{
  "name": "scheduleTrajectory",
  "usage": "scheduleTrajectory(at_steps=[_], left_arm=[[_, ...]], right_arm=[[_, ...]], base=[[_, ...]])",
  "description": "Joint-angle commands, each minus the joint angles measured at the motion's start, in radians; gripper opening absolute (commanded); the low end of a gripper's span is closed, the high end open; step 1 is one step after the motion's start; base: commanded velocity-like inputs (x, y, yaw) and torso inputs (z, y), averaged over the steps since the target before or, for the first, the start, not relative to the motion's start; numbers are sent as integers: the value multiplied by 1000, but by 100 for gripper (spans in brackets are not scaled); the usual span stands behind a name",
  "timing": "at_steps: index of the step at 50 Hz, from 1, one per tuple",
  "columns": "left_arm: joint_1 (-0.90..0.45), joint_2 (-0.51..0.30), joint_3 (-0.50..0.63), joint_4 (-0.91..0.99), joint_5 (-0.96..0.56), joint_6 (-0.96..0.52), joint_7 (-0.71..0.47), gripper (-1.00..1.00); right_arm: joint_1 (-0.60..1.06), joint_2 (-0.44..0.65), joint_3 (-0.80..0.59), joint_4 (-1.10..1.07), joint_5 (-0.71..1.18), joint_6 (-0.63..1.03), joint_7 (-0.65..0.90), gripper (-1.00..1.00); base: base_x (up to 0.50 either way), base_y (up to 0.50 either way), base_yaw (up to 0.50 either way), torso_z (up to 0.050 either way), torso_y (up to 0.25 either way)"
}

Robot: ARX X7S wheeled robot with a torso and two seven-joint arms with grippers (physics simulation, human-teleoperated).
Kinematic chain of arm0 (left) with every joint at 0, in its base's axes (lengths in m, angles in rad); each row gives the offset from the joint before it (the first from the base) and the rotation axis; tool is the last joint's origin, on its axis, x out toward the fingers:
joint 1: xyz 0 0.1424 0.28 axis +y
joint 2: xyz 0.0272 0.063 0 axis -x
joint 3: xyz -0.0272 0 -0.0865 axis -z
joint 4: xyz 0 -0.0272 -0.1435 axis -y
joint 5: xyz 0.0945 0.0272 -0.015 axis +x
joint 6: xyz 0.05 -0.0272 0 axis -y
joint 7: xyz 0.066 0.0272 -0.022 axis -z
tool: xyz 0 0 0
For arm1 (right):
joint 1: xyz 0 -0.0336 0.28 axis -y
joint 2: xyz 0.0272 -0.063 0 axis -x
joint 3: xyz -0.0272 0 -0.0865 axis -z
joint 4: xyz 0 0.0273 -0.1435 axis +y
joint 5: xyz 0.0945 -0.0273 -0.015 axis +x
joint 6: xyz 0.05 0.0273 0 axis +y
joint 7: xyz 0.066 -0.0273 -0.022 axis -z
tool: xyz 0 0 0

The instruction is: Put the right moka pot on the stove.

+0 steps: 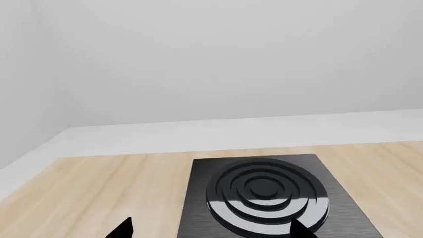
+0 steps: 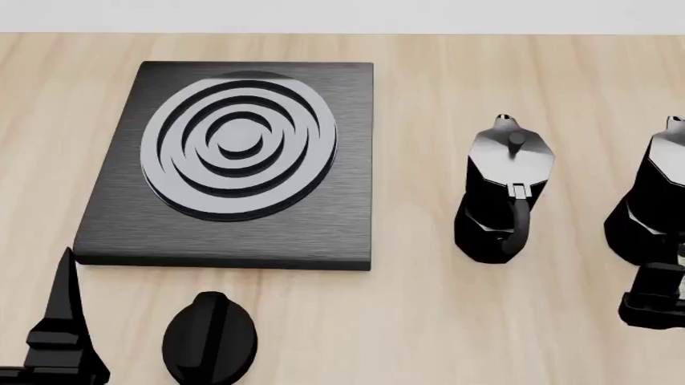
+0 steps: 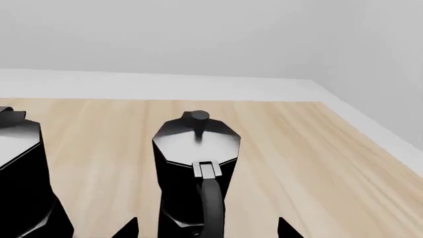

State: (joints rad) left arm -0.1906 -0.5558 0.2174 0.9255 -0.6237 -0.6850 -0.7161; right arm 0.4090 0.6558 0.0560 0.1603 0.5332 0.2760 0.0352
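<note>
My right gripper (image 3: 206, 229) sat nearest the lens, its two dark fingertips (image 3: 127, 229) spread wide with nothing between the pads, one to each side of the right moka pot's (image 3: 197, 173) curved black handle (image 3: 210, 208), which pointed straight back at me. I judged I had not yet touched it. That pot stood upright on the wooden counter (image 3: 290, 158), on the far side of the left moka pot (image 2: 505, 196) from the stove (image 2: 241, 164), and well apart from the stove. The worst risk, as I saw it, was the twin: the two pots looked identical and stood near each other, so drifting toward the stove side could have had me clamp the wrong one or knock it over. Closing on the thin handle alone might have let the pot swing or slip, since the body looked glossy and faceted. Carrying it low toward the stove, I could have clipped the left moka pot, which stood between. My left gripper (image 1: 211, 230) hovered over the stove's near edge, fingertips apart and holding nothing, and it could have got in the way of setting the pot on the ring burner (image 2: 239, 144). The round black knob (image 2: 210, 338) lay just in front of the stove.
</note>
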Motion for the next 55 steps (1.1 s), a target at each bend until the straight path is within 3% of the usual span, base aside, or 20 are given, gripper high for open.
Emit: scheduleTrajectory(at_steps=[1, 24, 28, 34, 43, 50, 51, 55], left_arm=[[0, -3, 2, 1, -2, 2, -6, 100], [-3, -7, 11, -6, -2, 13, -9, 100], [-6, -9, 10, -3, -8, 9, -12, 100], [-1, -10, 15, -9, -2, 20, -8, 100], [-5, -13, 16, -8, -9, 17, -11, 100], [-4, -15, 17, -7, -10, 20, -14, 100], [-6, -15, 15, -5, -15, 17, -16, 100], [-6, -16, 15, -7, -13, 20, -17, 100]], right_arm=[[46, -10, -25, 70, -24, -16, -17, 100], [110, -54, -69, 237, -81, -103, -51, 100], [139, -37, -74, 200, -71, -40, -37, 100], [146, -60, -81, 276, -94, -106, -51, 100], [176, -45, -85, 246, -87, -52, -40, 100], [170, -66, -91, 312, -108, -128, -59, 100], [181, -54, -91, 281, -97, -86, -52, -100], [169, -60, -85, 289, -97, -104, -50, -100]], base=[[0, 0, 0, 0, 0], [0, 0, 0, 0, 0], [0, 0, 0, 0, 0], [0, 0, 0, 0, 0], [0, 0, 0, 0, 0], [0, 0, 0, 0, 0], [0, 0, 0, 0, 0], [0, 0, 0, 0, 0]])
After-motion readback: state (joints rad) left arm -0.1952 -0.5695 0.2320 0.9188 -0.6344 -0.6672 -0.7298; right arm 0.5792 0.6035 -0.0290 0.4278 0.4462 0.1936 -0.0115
